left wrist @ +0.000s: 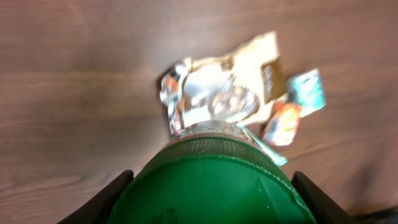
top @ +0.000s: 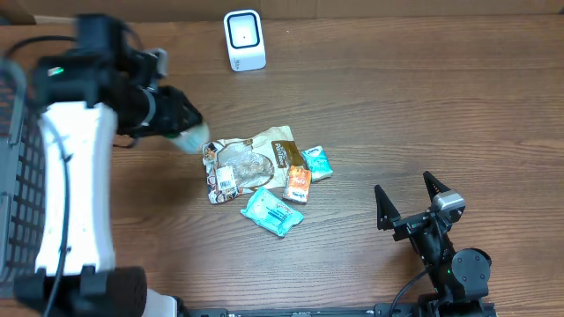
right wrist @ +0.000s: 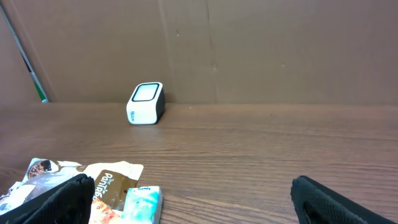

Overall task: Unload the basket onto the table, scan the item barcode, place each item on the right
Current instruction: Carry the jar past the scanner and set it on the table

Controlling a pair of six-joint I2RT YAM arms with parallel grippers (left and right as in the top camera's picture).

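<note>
Overhead view had the left tool [top: 188, 134] clamped on a green container [left wrist: 211, 186], held up off the worktop [top: 397, 106] just beside the snack pile, so that looked like the item picked for scanning. From the left wrist view the green body filled the gap between both fingers with its clear end pointing down toward the pile; there was some dark print near the bottom edge, but I couldn't tell if that was the barcode. The scanner [top: 244, 40] stood upright at the back edge, well apart from the container, so my guess is the carry and the turn toward its window were yet to come. The right tool [top: 410, 202] sat low on its own side, spread wide with nothing in it, probably parked out of the way. A foil bag [top: 247, 163] and three small packets [top: 297, 185] lay bunched mid-worktop. Surface was dark wood grain, a wire basket [top: 13, 167] at the left edge, a plain brown panel [right wrist: 249, 50] behind.
</note>
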